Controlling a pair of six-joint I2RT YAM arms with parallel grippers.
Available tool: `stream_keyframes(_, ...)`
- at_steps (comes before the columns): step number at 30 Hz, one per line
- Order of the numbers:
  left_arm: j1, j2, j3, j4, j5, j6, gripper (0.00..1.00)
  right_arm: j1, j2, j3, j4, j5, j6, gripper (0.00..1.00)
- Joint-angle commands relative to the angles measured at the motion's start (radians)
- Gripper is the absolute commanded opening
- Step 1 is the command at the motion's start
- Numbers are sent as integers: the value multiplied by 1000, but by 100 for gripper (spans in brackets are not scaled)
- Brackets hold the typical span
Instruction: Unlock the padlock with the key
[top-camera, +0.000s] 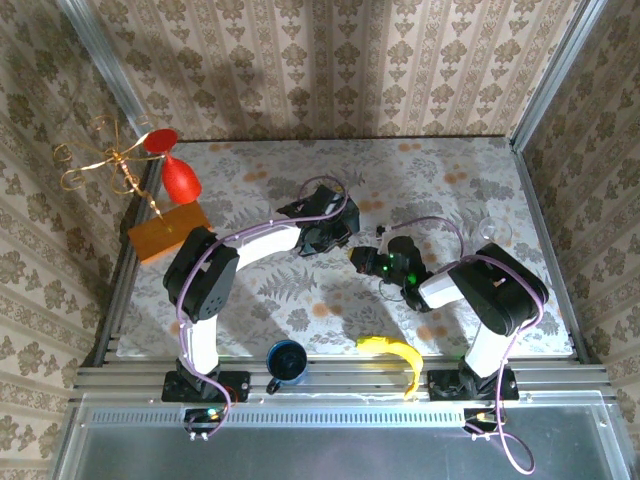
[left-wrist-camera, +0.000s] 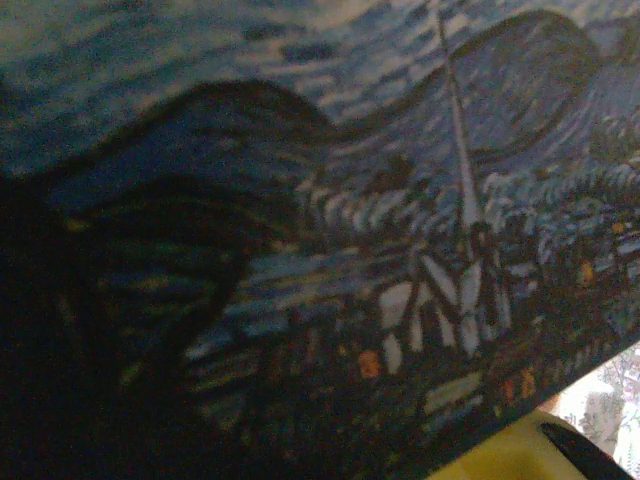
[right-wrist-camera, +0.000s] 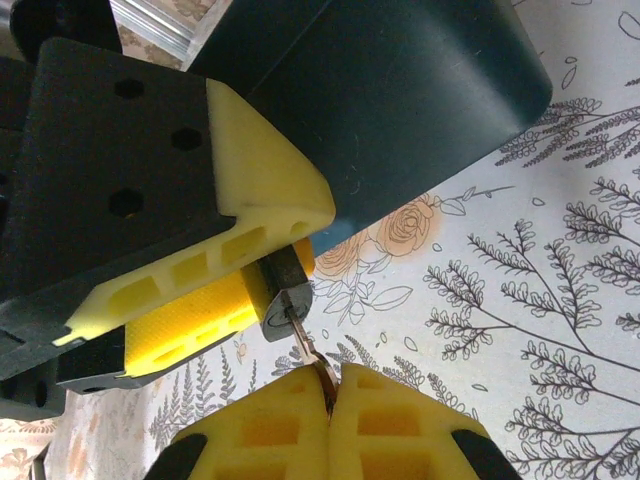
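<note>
Right claw was pressed tight on the key, whose tip sat at the keyhole of the padlock. The left claw pinched that padlock beside the blue tin. Insertion looked begun; the turn and the shackle's release were not yet done.

Both arms were reached inward, and the grippers were brought tip to tip. The left gripper was clamped on the padlock, and the right gripper was pinched on the key.

Small grey padlock; key tip in keyhole.
</note>
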Motion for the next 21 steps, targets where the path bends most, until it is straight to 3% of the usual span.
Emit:
stream_keyframes(1,-7,-12,3,6,34,-15,0,16,-10,49,-33,49,-43,0)
stream_keyframes(21,-17,-15,-42,81,73,-46,0,49,-46,82,-53,63,-118,0)
